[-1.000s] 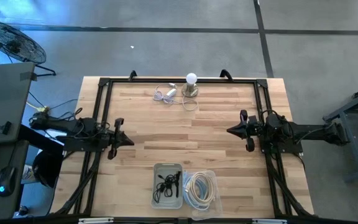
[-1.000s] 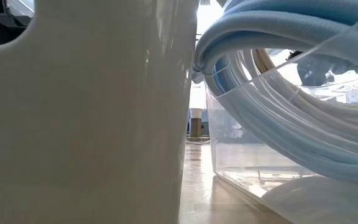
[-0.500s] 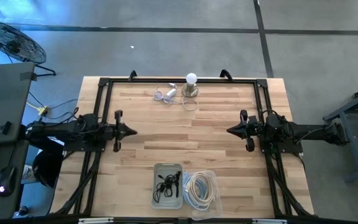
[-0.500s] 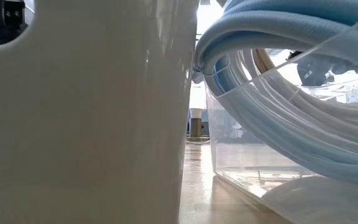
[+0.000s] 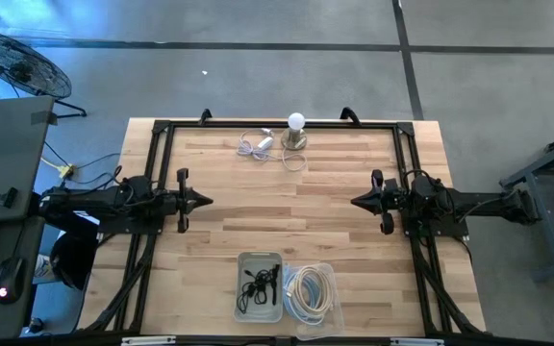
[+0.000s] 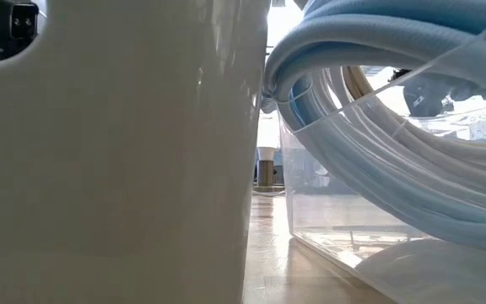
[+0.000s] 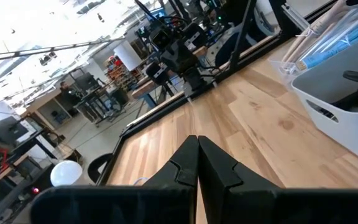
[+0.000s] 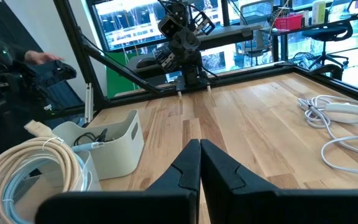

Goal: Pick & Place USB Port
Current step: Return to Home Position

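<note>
A white USB cable with a small white block lies loosely coiled on the table near its far edge, beside a small lamp with a round bulb. The right wrist view shows the cable too. My left gripper hovers shut over the table's left half, pointing right. My right gripper hovers shut over the right half, pointing left. Both wrist views show the fingers closed together, left gripper and right gripper, with nothing between them.
A white bin of black cables and a clear bin of coiled white cables stand at the near edge. Their walls, the white bin and the clear bin, fill the low view. A black frame rims the table. Bare wood lies between the grippers.
My left arm has swung toward the table's far edge and a little to the right, straightening until it points level across the table. Its fingers stay shut. The right arm has kept still.
</note>
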